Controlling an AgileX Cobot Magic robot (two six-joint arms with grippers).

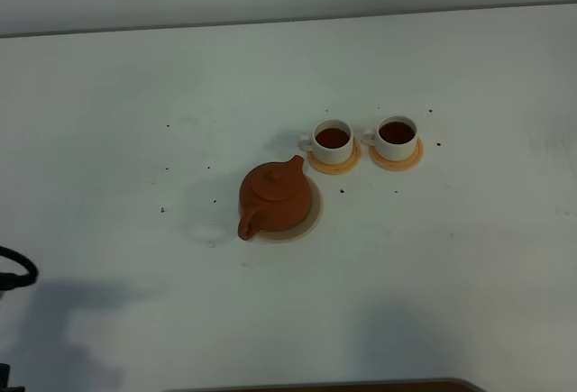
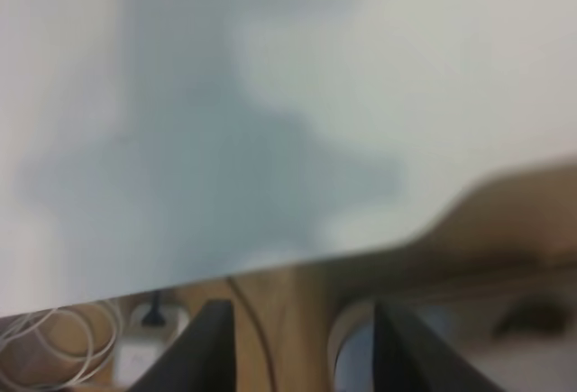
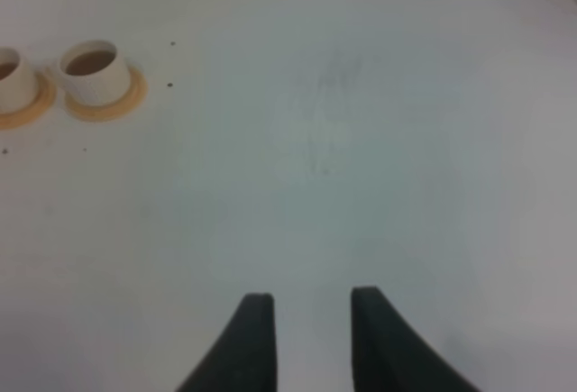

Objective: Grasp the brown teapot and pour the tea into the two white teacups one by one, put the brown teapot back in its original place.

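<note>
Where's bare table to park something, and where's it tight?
Free: the wide stretch left of the brown teapot, the strip behind the two white teacups, and everything right of them. Tight: the gap between teapot spout and nearer cup, and between the two orange coasters, nearly touching.

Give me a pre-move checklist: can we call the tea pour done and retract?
1. Brown teapot back on the beige disc: ok, upright, lid on.
2. Left teacup filled: ok, dark tea visible; sits on its orange coaster.
3. Right teacup filled: ok, dark tea visible; on its coaster.
4. Left gripper free: ok, open, nothing between the fingers, hanging at the table edge.
5. Right gripper free: ok, open and empty over bare table.
6. Spills: cannot tell; small dark specks dot the table around the cups.
</note>
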